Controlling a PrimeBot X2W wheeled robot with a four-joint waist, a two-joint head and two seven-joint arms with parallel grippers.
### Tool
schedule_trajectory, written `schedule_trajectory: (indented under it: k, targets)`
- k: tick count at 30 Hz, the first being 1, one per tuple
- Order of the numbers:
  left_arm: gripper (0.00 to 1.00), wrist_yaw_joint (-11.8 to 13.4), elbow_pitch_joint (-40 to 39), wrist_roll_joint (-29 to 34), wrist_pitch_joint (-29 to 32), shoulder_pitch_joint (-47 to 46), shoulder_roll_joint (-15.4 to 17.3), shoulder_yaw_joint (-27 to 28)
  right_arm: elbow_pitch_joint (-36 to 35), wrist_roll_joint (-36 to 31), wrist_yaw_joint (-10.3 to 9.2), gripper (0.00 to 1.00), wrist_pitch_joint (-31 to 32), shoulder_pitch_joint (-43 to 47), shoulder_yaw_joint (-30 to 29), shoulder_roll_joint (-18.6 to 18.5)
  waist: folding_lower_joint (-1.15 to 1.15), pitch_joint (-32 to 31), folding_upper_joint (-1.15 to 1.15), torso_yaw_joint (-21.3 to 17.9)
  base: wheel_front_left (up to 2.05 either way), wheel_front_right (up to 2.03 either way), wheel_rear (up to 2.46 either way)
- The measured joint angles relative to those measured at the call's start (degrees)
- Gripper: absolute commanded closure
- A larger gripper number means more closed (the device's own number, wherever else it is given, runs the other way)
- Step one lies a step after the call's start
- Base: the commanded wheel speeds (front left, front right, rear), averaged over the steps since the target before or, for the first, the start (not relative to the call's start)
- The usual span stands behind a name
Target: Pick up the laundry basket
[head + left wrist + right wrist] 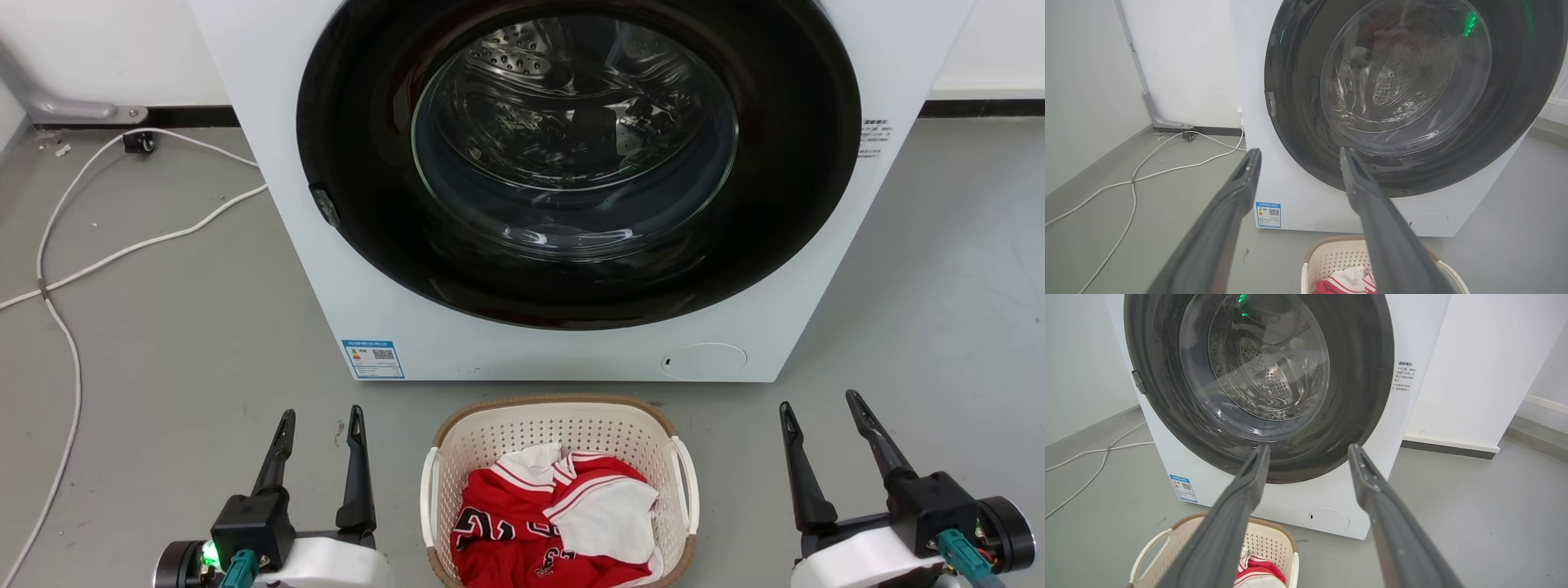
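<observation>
The laundry basket (pixel 563 426) sits at three o'clock from the left gripper (pixel 322 412) and nine o'clock from the right gripper (pixel 818 402), the left perhaps slightly nearer. Both are spread wide, holding nothing.

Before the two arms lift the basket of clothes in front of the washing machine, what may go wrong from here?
1. The left gripper and right gripper stand open, apart from the cream-white perforated plastic laundry basket; catching only one white side handle may tilt it.
2. A tilt could spill the red-and-white garment.
3. The white front-loading washing machine stands close behind; a forward swing may strike it.
</observation>
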Motion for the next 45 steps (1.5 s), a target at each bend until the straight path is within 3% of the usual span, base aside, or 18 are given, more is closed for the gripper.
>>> schedule_trajectory:
  k: [9,17,32,45]
  targets:
    - [0.0,-0.09,-0.04,-0.09,0.0,-0.25,0.0,0.24,-0.05,0.09,0.0,0.0,0.0,-0.38,-0.23,0.0,0.0,1.36,0.0,0.23,0.0,0.0,0.0]
    - [0.0,-2.19,1.99,1.12,-0.07,-4.98,0.0,1.71,0.73,0.07,0.01,0.0,-0.01,-5.02,0.82,-0.01,0.0,5.2,0.0,0.5,0.0,0.0,0.0]
    - [0.0,-7.82,16.45,4.22,-0.08,-21.76,0.43,2.91,11.01,-4.13,0.01,0.0,-0.02,-19.01,1.31,-0.02,0.01,19.53,0.0,0.49,0.0,0.0,0.0]
    - [0.0,-8.83,29.32,5.06,-0.08,-31.92,1.11,1.8,22.61,-8.8,0.01,0.0,-0.01,-28.51,2.05,-0.05,0.01,31.51,0.0,0.65,0.0,0.0,0.0]
